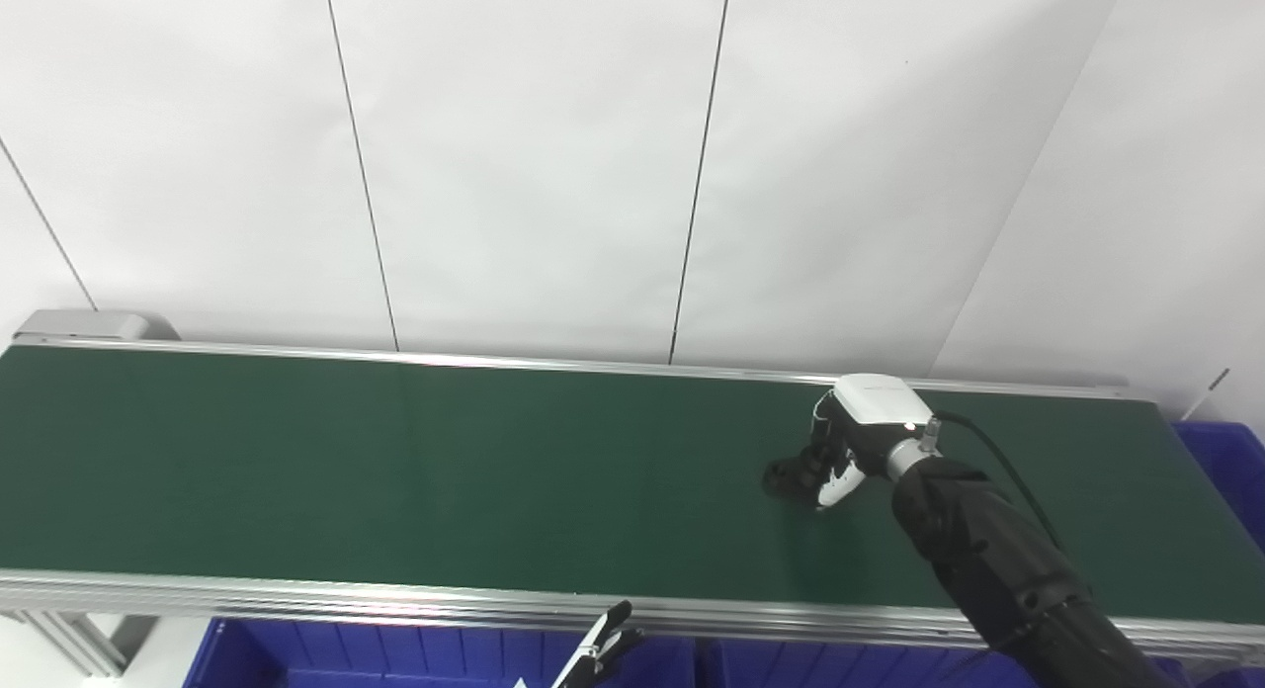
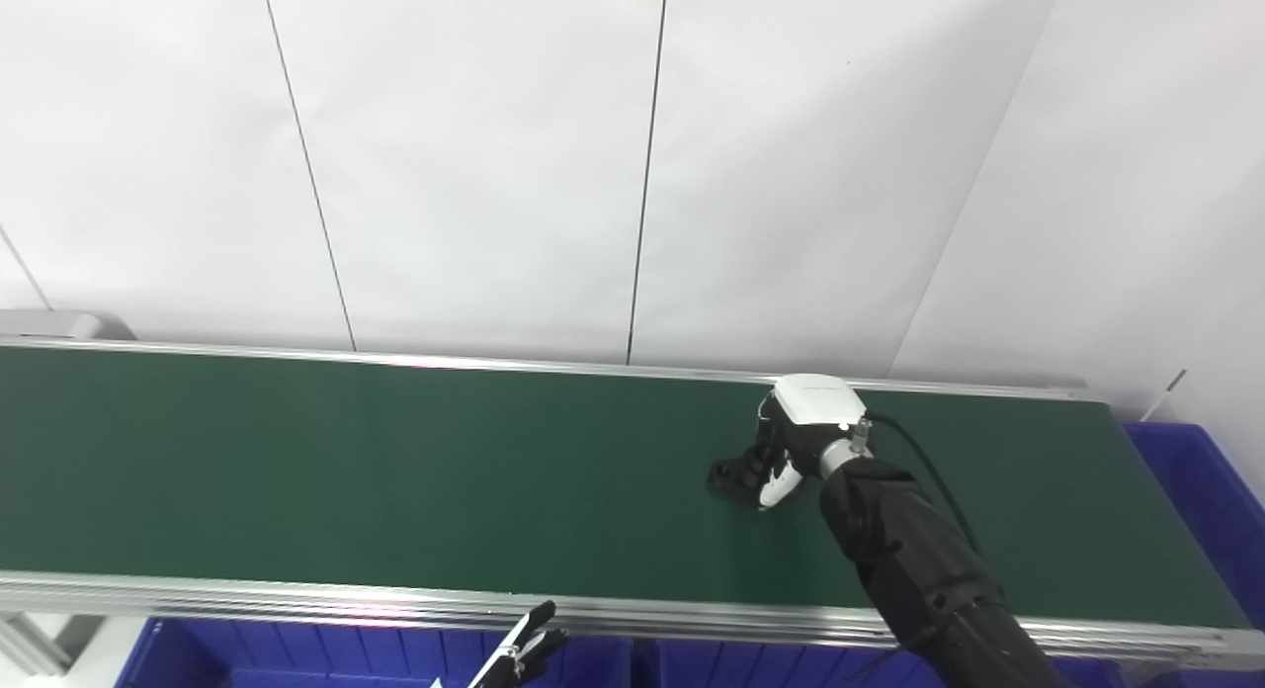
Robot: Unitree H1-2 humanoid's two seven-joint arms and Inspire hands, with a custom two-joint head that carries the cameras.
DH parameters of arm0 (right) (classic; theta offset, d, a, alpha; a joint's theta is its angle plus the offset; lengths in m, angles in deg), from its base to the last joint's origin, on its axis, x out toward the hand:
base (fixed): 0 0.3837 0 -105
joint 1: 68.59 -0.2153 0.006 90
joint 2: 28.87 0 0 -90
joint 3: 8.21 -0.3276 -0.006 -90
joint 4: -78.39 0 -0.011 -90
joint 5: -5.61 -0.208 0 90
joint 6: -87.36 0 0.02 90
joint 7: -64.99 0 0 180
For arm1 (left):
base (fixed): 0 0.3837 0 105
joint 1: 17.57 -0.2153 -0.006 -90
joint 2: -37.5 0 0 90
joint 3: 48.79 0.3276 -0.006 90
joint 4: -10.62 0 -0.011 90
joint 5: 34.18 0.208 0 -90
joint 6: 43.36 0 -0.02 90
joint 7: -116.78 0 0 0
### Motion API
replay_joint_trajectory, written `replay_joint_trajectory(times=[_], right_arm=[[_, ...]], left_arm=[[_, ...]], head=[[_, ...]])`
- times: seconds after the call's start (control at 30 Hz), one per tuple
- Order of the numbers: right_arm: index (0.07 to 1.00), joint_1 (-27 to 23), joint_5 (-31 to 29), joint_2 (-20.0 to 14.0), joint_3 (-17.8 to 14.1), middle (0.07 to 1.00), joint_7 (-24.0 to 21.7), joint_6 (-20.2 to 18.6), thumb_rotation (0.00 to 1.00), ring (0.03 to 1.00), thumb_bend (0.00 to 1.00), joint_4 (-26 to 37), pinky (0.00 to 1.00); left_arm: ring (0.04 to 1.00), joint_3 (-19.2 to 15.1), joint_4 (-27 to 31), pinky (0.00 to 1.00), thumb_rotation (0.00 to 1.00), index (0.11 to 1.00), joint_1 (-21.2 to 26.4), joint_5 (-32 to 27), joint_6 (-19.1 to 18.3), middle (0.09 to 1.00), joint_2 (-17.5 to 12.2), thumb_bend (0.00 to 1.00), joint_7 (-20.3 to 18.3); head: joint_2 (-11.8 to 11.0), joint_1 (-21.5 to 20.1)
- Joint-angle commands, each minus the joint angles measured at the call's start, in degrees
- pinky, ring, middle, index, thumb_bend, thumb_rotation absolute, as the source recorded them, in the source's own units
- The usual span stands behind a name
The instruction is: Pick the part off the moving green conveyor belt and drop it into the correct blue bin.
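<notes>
- The long dark-green conveyor belt (image 1: 395,471) with silver aluminium side rails runs across both views, a white panelled wall (image 1: 544,154) behind it.
- The right hand (image 1: 840,441) — white-backed, on a black arm — reaches over the belt's right part, fingers curled down towards the belt surface; whether they grasp a part I cannot tell.
- Blue plastic bins (image 1: 395,658) line the belt's near edge; another blue bin (image 1: 1225,461) stands past its right end.
- The left hand (image 1: 598,653) shows only fingertips below the near rail, loosely spread — holding nothing.
</notes>
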Motion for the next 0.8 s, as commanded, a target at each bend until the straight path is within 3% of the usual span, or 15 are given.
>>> replay_joint_trajectory(times=[0.0, 0.13, 0.3, 0.4, 0.63, 0.77], right_arm=[[0.467, 2.5, -0.6, 0.4, 1.5, 0.546, -3.3, 0.5, 0.00, 0.461, 0.51, -1.2, 0.44], [0.463, 3.2, -1.6, -1.2, 1.4, 0.555, -4.3, 2.2, 0.00, 0.462, 0.51, 1.9, 0.45], [0.518, 8.6, -4.2, -5.1, -0.7, 0.485, -5.5, 3.2, 0.00, 0.420, 0.52, 16.9, 0.36], [0.520, 11.7, -4.3, -6.8, -1.9, 0.485, -6.1, 3.3, 0.00, 0.418, 0.52, 24.8, 0.36], [0.543, 21.2, -4.6, -10.8, -7.5, 0.459, -13.5, -1.8, 0.00, 0.379, 0.51, 47.0, 0.29], [0.536, 26.1, -5.3, -11.8, -11.7, 0.441, -16.8, -3.0, 0.00, 0.384, 0.51, 54.8, 0.29]], left_arm=[[0.969, 0.2, 1.3, 0.96, 0.78, 0.994, 0.4, -0.4, 0.8, 0.941, 0.2, 0.97, -0.1], [0.967, 0.2, 1.8, 0.95, 0.78, 0.992, 0.3, -0.2, 0.3, 0.941, 0.3, 0.99, 0.0], [0.964, -0.2, 2.3, 0.96, 0.78, 0.994, 0.3, -1.2, 0.6, 0.946, 0.0, 0.98, -0.3], [0.963, -0.5, 3.2, 0.96, 0.79, 0.996, 0.3, -1.8, 0.0, 0.946, -0.6, 0.98, -0.8], [0.962, -1.3, 5.4, 0.96, 0.78, 0.990, 0.3, -3.7, -1.4, 0.950, -2.6, 0.98, -1.9], [0.959, -1.9, 6.5, 0.96, 0.77, 0.984, 0.4, -4.9, -2.4, 0.940, -3.6, 0.98, -2.3]], head=[[0.1, -0.2], [0.7, -1.7], [1.1, -3.4], [1.6, -5.2], [2.9, -8.7], [3.9, -10.5]])
